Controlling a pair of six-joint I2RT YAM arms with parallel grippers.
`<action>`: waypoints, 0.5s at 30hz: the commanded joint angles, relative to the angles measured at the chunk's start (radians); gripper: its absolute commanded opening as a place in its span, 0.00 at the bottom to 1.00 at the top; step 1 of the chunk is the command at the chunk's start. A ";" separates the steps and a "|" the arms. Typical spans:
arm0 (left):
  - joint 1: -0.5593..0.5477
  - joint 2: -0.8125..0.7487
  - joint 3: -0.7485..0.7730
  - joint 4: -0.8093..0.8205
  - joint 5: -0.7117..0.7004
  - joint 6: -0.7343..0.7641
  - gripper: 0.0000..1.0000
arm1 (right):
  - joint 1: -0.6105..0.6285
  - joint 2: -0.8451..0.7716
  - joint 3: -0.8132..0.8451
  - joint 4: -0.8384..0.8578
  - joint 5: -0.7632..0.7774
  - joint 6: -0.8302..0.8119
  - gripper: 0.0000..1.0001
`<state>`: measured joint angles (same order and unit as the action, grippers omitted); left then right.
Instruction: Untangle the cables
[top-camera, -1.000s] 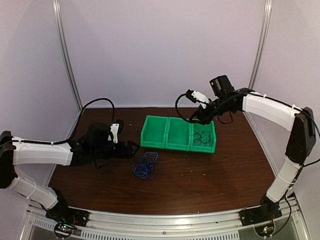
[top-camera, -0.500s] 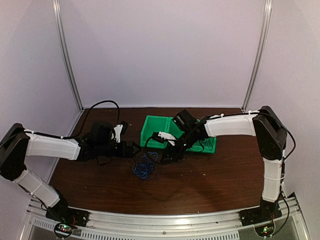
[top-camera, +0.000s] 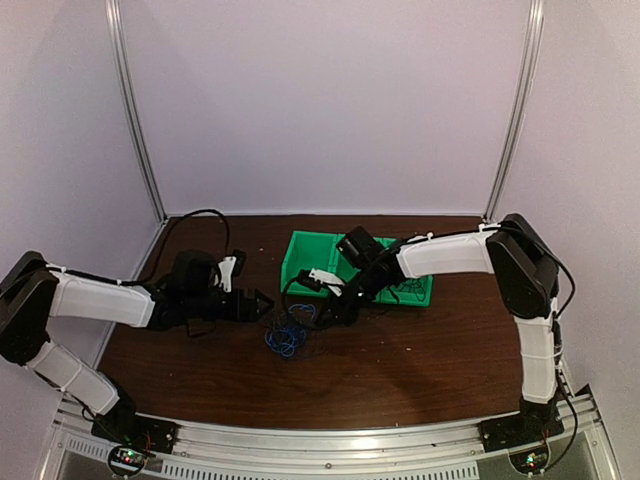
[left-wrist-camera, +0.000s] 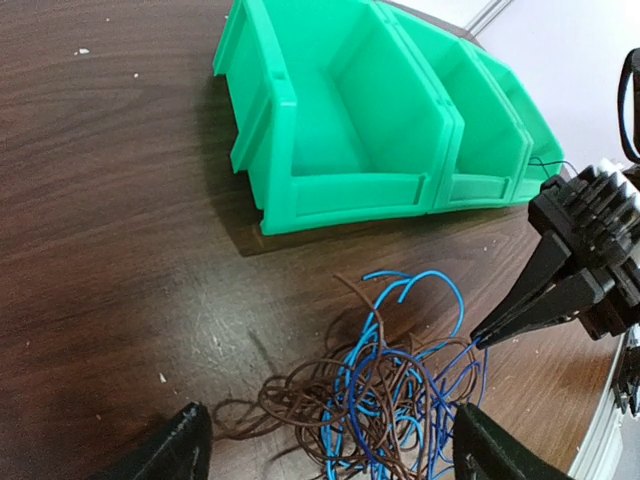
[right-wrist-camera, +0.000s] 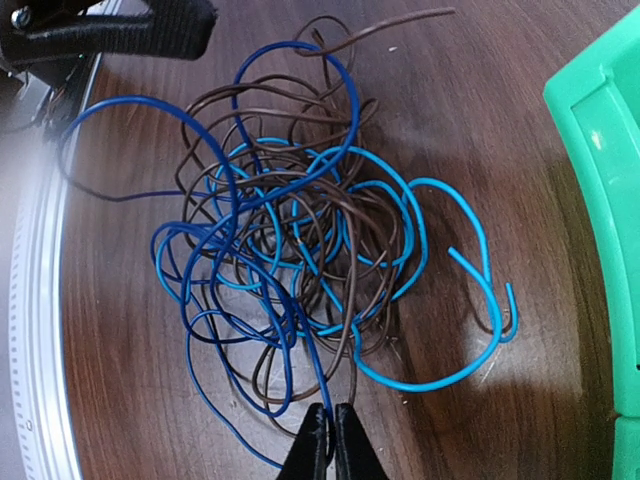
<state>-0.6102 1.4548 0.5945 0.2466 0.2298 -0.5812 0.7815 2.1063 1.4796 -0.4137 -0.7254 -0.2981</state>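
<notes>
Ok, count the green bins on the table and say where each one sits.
3, side by side in a row at the table's far side: left bin, middle bin, right bin; the right arm overlaps the last two from above.

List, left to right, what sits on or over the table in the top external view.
Left gripper → cables → right gripper. The green bins span behind the last two, so they are left out.
</notes>
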 joint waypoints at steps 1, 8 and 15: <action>0.007 -0.061 -0.005 0.078 0.006 0.029 0.84 | 0.016 -0.071 0.005 -0.016 0.013 -0.010 0.00; -0.034 -0.231 -0.107 0.329 0.023 0.118 0.77 | 0.025 -0.238 0.016 -0.129 -0.037 -0.052 0.00; -0.183 -0.244 -0.159 0.621 -0.036 0.276 0.78 | 0.030 -0.349 0.089 -0.176 -0.089 -0.069 0.00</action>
<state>-0.7242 1.1648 0.4004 0.6682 0.2218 -0.4332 0.8024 1.8023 1.5181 -0.5503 -0.7761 -0.3450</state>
